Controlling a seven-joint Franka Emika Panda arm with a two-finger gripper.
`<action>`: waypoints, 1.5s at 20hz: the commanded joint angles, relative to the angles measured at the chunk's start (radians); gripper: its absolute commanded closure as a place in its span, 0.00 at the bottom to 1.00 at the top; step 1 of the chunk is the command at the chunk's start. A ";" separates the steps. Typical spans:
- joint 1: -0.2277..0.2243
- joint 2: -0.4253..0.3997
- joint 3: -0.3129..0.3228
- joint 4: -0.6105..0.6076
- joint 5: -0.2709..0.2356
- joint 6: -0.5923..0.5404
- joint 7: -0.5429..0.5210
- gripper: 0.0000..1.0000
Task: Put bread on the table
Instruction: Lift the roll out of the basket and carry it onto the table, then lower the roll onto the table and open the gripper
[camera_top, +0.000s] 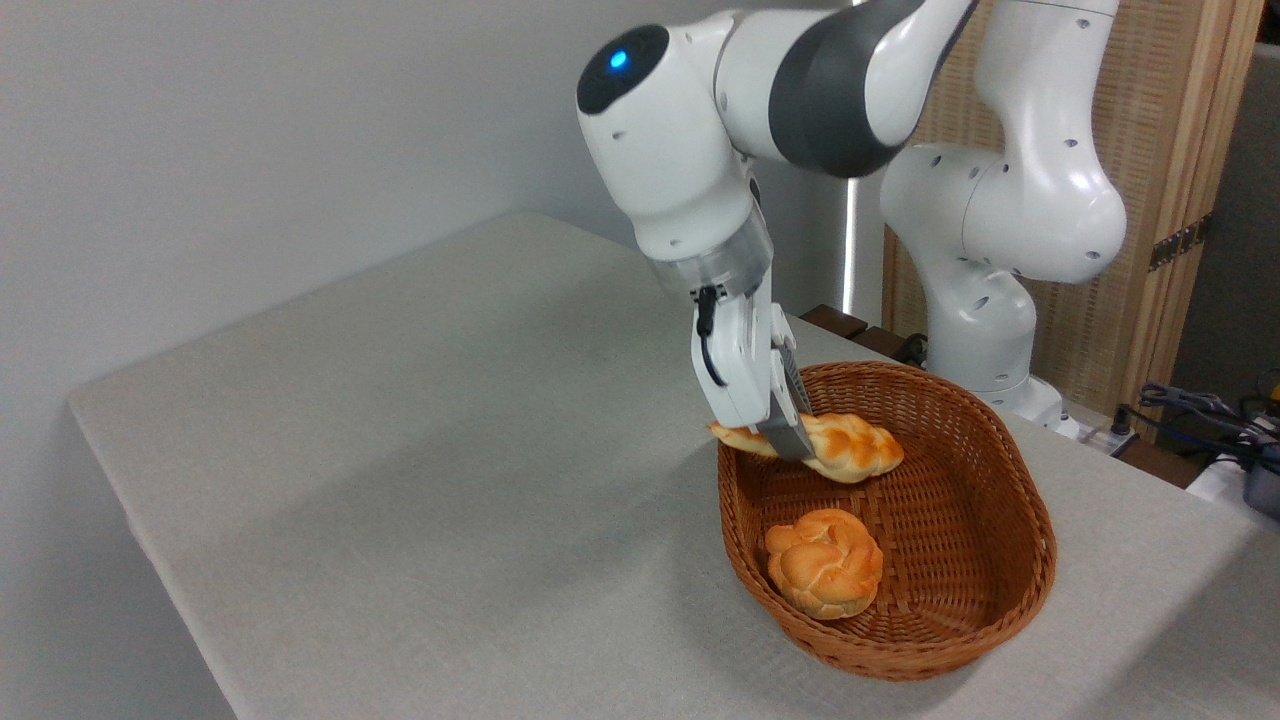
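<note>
**Braided loaf held in the basket, at its left rim**

We see the white Franka arm (700, 150) reaching down from the upper middle of the view, with a blue light glowing on its wrist joint. Its gripper (790, 440) points downward and is clamped narrowly on the braided loaf (840, 447), gripping it left of its middle. One grey finger (788, 437) crosses the front of the loaf; the other finger is hidden behind it.

We find the loaf still down in the wicker basket (1000, 500), lying roughly level with a slight tilt. Its left pointed end pokes out over the basket's left rim, while its right end lies in the basket's interior. We cannot tell whether the loaf's underside touches the rim.

Lower in the same basket, near the front wall, rests the round knotted bun (823, 562), well apart from the loaf.

The basket sits on the right part of the grey tabletop (400, 450), whose left and middle stretch lies bare. Behind the arm's base stands a slatted wooden screen (1150, 130), and some cables (1200, 410) lie at the right edge.
</note>
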 joint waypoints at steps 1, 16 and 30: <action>0.001 0.036 0.003 0.156 0.034 -0.115 0.034 0.81; -0.014 0.450 -0.262 0.554 -0.166 0.176 -0.701 0.49; -0.014 0.504 -0.309 0.551 -0.092 0.267 -0.738 0.00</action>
